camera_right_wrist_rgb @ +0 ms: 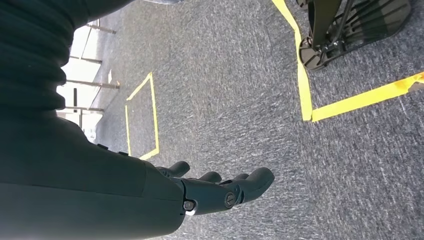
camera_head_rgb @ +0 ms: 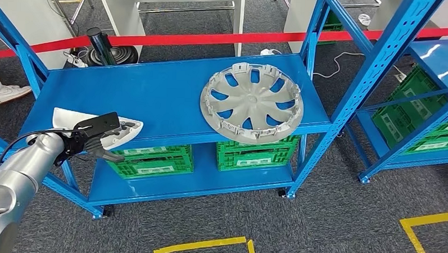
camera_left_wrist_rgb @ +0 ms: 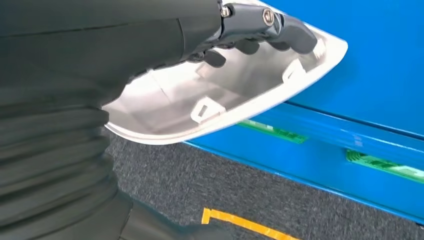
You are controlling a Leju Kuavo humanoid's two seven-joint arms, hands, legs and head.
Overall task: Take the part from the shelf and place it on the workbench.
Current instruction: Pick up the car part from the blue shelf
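Blue shelf (camera_head_rgb: 172,96) on grey carpet. Left hand (camera_head_rgb: 95,134) is open over the white part (camera_head_rgb: 129,129) at the shelf's front edge. Pick-up appears under way; carrying and placing on the workbench remain. Right hand (camera_right_wrist_rgb: 220,192) hangs empty, fingers loosely apart.

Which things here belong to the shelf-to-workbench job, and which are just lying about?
Job:
- white part, at the shelf's front left edge
- left hand, open over that part
- shelf

Lying about:
- hubcap on the shelf top
- green crates on the lower level
- red barrier tape behind the shelf
- right hand, holding nothing, over the carpet
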